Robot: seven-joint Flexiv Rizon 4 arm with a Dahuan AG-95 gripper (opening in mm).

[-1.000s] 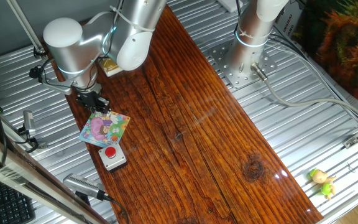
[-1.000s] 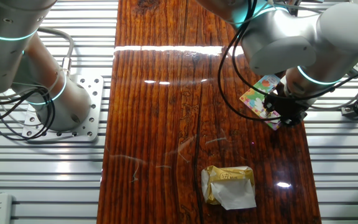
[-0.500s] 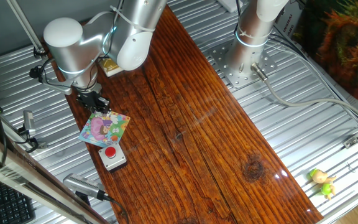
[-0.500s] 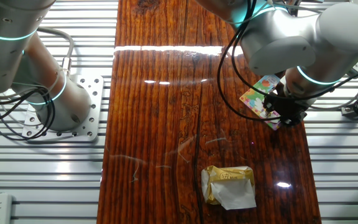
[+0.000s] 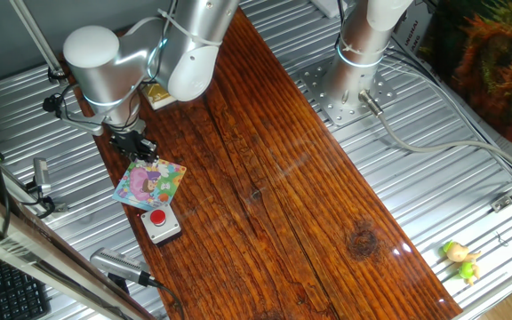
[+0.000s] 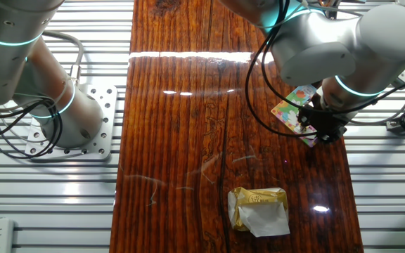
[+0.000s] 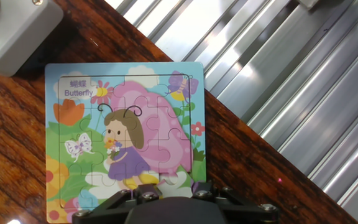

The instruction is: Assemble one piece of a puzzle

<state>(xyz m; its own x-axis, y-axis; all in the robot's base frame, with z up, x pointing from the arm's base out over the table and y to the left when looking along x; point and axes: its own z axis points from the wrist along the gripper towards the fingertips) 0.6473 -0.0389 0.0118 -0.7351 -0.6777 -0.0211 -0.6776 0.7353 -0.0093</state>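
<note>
Black two-finger gripper (image 5: 137,148) hovered at lower edge of pastel cartoon square puzzle board (image 7: 124,132); finger spread hidden, couldn't tell. Risk: off-centre press could slide board toward grey red-button box (image 5: 160,223).

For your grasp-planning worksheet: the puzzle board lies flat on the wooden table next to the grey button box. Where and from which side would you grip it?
Probably by an edge. The puzzle lies flat on the table, so nothing on its face offers a hold. The edge toward the metal slats looks free; the grey box crowds the opposite corner. The gripper hangs at another edge.
</note>
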